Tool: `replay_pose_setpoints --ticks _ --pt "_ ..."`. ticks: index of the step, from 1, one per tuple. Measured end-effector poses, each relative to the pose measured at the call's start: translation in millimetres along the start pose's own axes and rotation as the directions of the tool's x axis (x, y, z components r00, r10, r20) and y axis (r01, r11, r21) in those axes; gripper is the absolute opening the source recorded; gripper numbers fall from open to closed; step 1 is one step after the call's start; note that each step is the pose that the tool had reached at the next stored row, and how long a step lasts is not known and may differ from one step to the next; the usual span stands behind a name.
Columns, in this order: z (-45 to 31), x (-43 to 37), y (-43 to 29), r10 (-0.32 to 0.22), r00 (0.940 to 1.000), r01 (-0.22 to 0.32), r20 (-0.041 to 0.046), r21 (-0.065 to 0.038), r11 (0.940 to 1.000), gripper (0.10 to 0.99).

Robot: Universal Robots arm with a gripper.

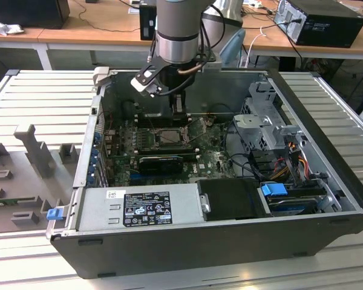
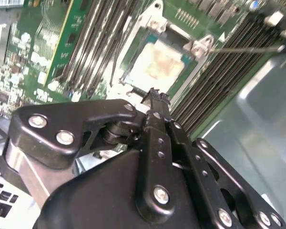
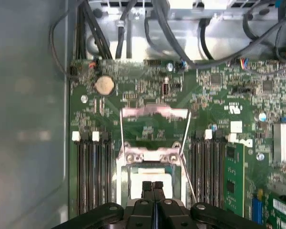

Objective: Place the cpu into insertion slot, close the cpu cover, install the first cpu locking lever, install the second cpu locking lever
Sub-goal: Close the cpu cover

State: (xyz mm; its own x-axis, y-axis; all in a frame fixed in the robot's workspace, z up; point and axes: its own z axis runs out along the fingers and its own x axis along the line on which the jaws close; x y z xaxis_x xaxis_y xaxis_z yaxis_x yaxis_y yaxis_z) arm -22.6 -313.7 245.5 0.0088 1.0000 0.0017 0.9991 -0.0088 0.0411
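Note:
The cpu (image 2: 157,64) (image 3: 155,174), a pale beige square, lies inside the insertion slot (image 1: 169,137) (image 2: 133,71) (image 3: 120,179) on the green board. The cpu cover (image 3: 155,113), a thin silvery frame, is swung open and lies back beyond the slot with the board showing through its cutout. Two thin wire levers (image 3: 187,143) (image 2: 248,47) stand released beside the slot. My gripper (image 1: 176,110) (image 2: 153,94) (image 3: 153,186) hangs just above the cpu's near edge. Its black fingers are pressed together with nothing between them.
Rows of memory slots (image 3: 93,176) flank the socket on both sides. A long black ribbed card (image 1: 160,162) lies in front of it, with the power supply (image 1: 139,208) at the case front. Drive cage and cables (image 1: 266,127) fill the exterior view's right.

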Motion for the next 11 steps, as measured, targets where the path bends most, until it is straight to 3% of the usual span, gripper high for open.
replay_pose_setpoints --ticks 3,6,10,11 --pt "0.6 0.0 6.3 0.0 1.0 0.0 0.0033 0.0 1.0 0.106" --pt "-0.2 0.1 8.3 0.0 1.0 0.0 0.0035 0.001 1.0 0.106" --pt "-7.7 0.2 13.8 0.0 1.0 0.0 0.004 0.006 1.0 0.106" --pt "-7.2 0.4 30.1 0.0 1.0 0.0 0.004 0.008 1.0 0.106"
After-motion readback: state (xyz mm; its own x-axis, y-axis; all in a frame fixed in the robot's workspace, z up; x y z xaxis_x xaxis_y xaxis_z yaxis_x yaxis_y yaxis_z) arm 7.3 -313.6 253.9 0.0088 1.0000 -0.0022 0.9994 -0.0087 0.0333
